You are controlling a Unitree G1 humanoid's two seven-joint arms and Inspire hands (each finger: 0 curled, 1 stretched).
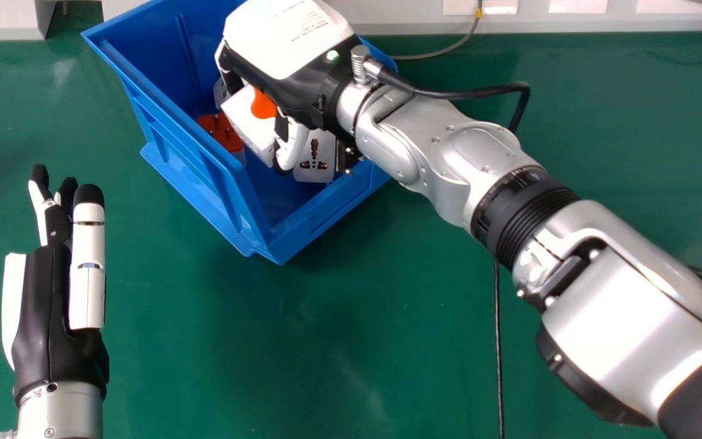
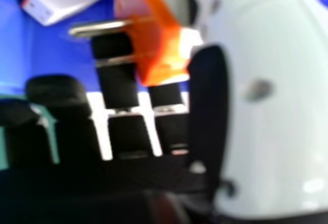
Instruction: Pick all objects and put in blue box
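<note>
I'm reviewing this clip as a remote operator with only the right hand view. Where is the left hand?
Observer: The left hand is over the green table, left of the blue box, fingers straight.
Operator: Which side does my arm come in from?
Observer: The arm comes from the right, putting the right hand over the box.
Operator: Anything by my thumb, inside the box?
Observer: Yes, a white socket shows just right of the thumb, its holes visible.

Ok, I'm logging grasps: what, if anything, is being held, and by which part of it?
The right hand holds a white-and-orange plug adapter by its body, between thumb and fingers, with its metal pins on the finger side.
</note>
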